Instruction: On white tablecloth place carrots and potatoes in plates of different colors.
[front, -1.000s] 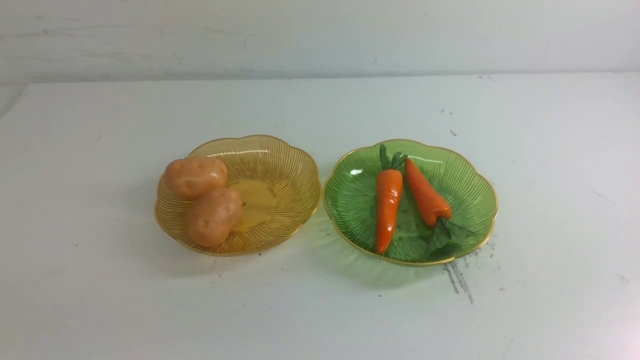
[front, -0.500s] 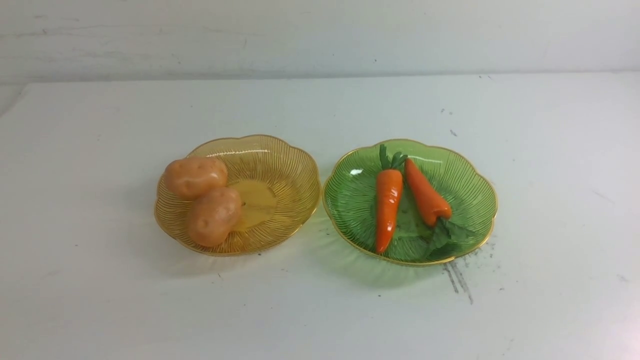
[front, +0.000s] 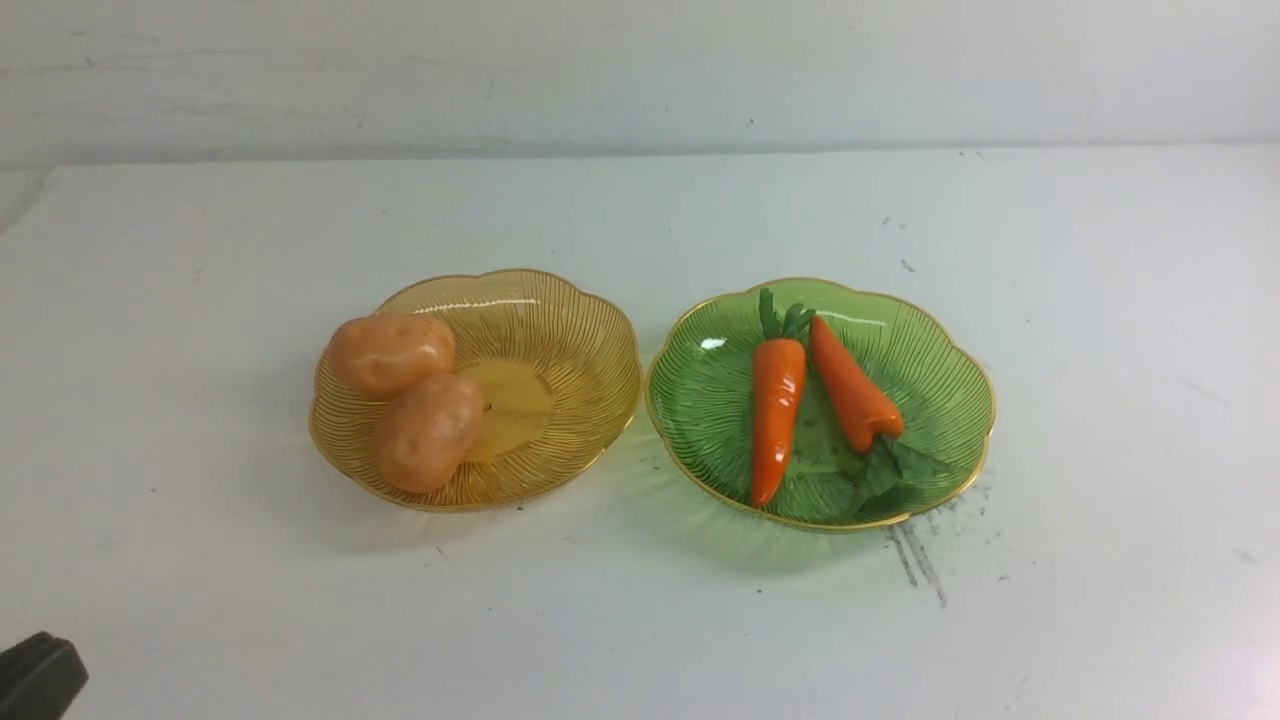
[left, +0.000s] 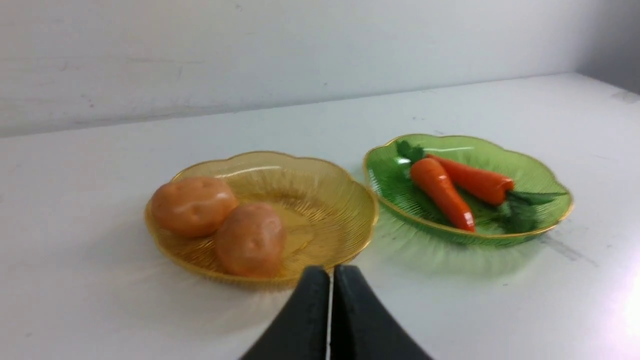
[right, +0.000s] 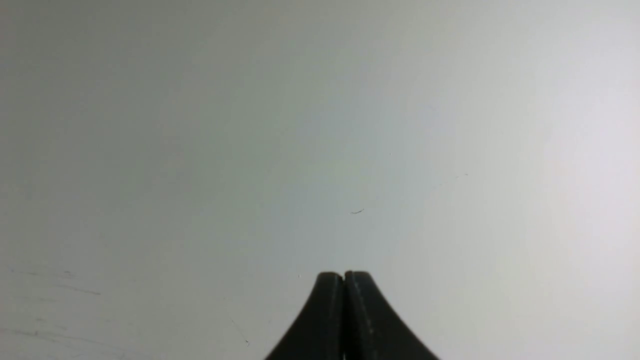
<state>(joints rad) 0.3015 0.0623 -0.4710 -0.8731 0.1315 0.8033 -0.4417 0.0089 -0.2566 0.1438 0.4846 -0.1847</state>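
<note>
Left fingers (left: 330, 272): pressed together and empty, well away from amber ribbed plastic plate (left: 350, 200).
Right fingers (right: 344, 276): pressed together, empty.

The left gripper (left: 330, 272) has 2 matte black plastic jaws, broad at the base and tapering to rounded tips. The right gripper (right: 344, 276) looks the same: 2 smooth black tapered jaws with blunt, rounded ends.

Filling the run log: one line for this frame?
potatoes: amber plate | carrots: green plate | left gripper: shut, empty | right gripper: shut, empty
</note>
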